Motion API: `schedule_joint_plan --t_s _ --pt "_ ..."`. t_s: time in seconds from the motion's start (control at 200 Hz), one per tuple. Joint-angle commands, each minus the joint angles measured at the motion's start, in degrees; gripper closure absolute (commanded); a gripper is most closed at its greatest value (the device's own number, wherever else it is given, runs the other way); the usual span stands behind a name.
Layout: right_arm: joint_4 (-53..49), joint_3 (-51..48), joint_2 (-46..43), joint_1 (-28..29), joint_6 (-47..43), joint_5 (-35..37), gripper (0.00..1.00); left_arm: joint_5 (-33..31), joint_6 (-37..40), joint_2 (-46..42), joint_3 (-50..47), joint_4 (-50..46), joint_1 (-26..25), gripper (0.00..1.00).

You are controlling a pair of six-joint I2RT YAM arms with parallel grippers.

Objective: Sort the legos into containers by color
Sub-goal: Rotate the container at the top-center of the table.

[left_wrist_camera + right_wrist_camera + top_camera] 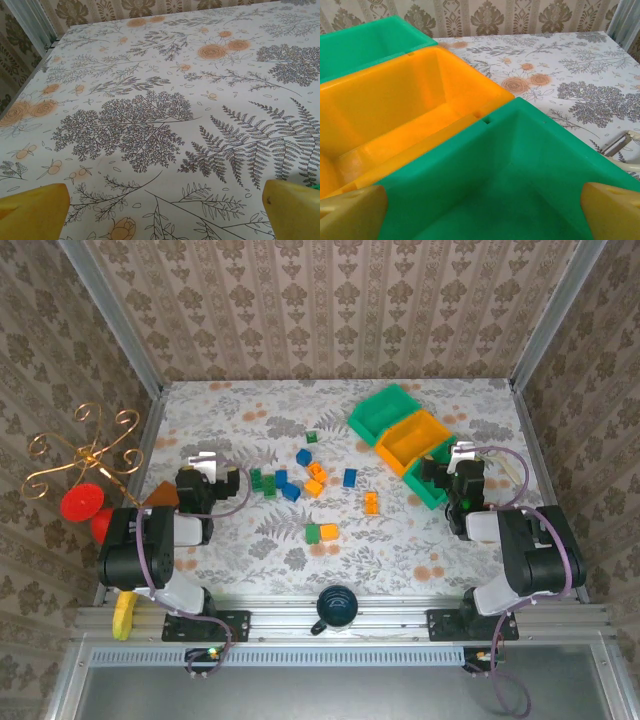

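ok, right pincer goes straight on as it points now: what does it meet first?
Likely the near green bin: the right pincer, open, aims into its hollow. Wall or floor first, hard to tell.

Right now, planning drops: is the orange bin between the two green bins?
Yes, the orange bin lies between the far green bin and near green bin.

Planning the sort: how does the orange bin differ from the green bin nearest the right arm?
The orange bin is orange, mid-row; the near green bin is green, ending the row. The right gripper hangs over the near green bin, not the orange bin. Both are open-topped and rectangular, walls touching.
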Motion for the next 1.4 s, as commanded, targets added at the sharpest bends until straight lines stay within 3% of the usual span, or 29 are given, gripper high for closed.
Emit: schedule_joint_plan --t_s 0.0,1.395 --pt "0.4 -0.6 0.2 0.2 0.2 1.0 0.00 -0.4 0.2 -0.4 1.5 0.0 0.1 0.00" --pt "0.6 -0.6 0.1 0.3 0.2 1.0 0.00 0.9 -0.8 -0.5 1.2 0.3 1.0 0.00"
